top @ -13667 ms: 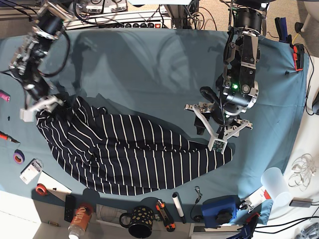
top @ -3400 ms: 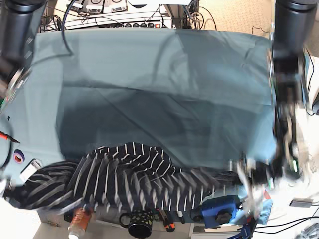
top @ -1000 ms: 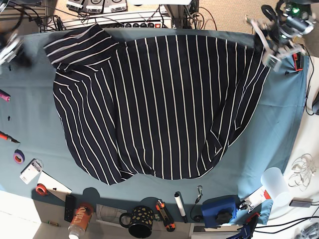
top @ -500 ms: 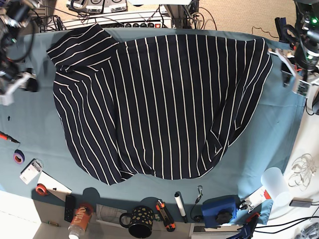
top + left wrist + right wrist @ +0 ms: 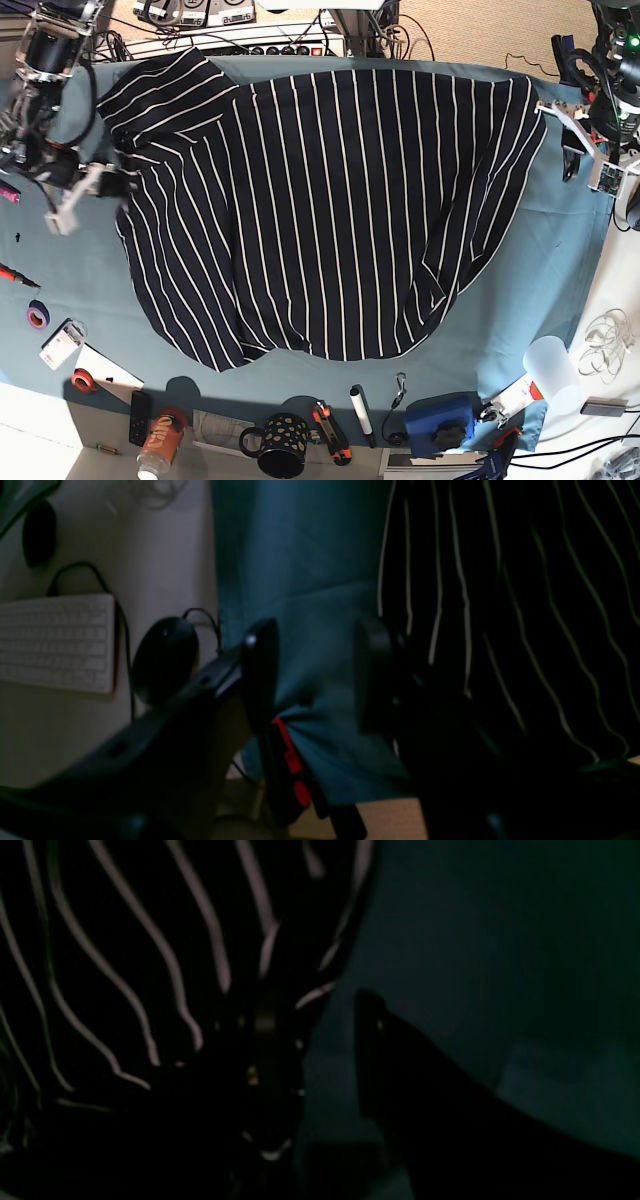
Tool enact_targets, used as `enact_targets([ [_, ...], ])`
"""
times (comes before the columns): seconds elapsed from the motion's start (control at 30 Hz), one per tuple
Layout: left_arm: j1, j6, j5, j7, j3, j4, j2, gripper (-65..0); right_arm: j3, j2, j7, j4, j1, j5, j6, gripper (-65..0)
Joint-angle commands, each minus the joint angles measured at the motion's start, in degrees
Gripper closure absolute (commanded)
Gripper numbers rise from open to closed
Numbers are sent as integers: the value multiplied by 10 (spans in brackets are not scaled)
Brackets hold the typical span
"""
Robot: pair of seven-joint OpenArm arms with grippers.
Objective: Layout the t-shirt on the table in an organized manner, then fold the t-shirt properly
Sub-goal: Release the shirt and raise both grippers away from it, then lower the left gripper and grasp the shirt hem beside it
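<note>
The dark navy t-shirt [image 5: 330,200] with thin white stripes lies spread wide over the teal table [image 5: 540,270], one sleeve [image 5: 165,85] folded at the far left corner. My right gripper [image 5: 88,195] hovers at the shirt's left edge, open; in the right wrist view its gripper [image 5: 320,1055] shows bare teal cloth in the gap, one finger over the striped t-shirt [image 5: 125,940]. My left gripper [image 5: 582,143] is open just off the shirt's right edge. In the left wrist view that gripper [image 5: 315,675] frames only the table [image 5: 300,570], with the t-shirt [image 5: 500,580] beside it.
Along the near edge stand a dotted mug [image 5: 283,445], an orange can [image 5: 160,445], a marker [image 5: 358,415], a blue box [image 5: 440,420] and a plastic cup [image 5: 553,370]. Tape rolls [image 5: 37,315] lie at the left. A keyboard [image 5: 55,640] and mouse [image 5: 165,657] sit past the table's right edge.
My right gripper has come down and inward to the shirt's left edge. My left gripper rose from the far right corner to beside the shirt's right edge. The shirt has stayed spread.
</note>
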Motion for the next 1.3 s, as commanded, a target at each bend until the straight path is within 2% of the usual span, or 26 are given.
enact_targets([
  [0.0, 1, 1, -9, -13, -4, 8, -6, -256, -6, 3, -9, 5, 4, -19, 0, -215],
  [0.07, 1, 1, -21, -9, -4, 8, -6, -256, -11, -1, -12, 5, 4, -27, 0, -193],
  [0.17, 1, 1, -21, -9, -4, 7, -6, -256, -1, 1, -48, 5, 4, -27, -2, -17],
  [0.2, 1, 1, -21, -10, -4, 6, -6, -256, 11, 2, -59, 5, 4, -27, -2, 0],
  [0.4, 0, 1, -21, -10, -4, 5, -6, -256, 143, 2, -93, 6, -20, -4, 0, 0],
  [0.47, 1, 1, -21, -15, -4, 5, -6, -256, 193, 2, -121, 6, -37, 19, 0, 0],
  [0.57, 0, 1, -21, -29, -4, 5, -6, -256, 256, 2, -123, 6, -73, 73, 0, 0],
  [0.77, 0, 1, -21, -33, -4, 5, -6, -256, 339, 1, -123, 6, -160, 143, 0, 0],
  [0.87, 0, 0, -21, -34, -4, 5, -6, -256, 372, 2, -123, 6, -172, 182, 0, 0],
  [0.93, 0, 0, -21, -34, -4, 5, -6, -256, 374, 5, -123, 6, -172, 183, 0, 0],
  [0.97, 0, 0, -21, -34, -4, 5, -6, -256, 372, 7, -123, 6, -172, 185, 0, -17],
  [1.07, 0, 1, -22, -34, -3, 5, -6, -256, 365, 16, -123, 6, -172, 194, 0, -200],
  [1.1, 1, 0, -29, -33, -3, 5, -6, -256, 365, 19, -123, 6, -172, 196, 0, -236],
  [1.23, 0, -13, -80, -35, -3, 5, -6, -256, 366, 45, -123, 6, -170, 213, 0, -241],
  [1.27, 0, -22, -87, -36, -3, 4, -6, -256, 367, 51, -101, 6, -167, 213, 0, -241],
])
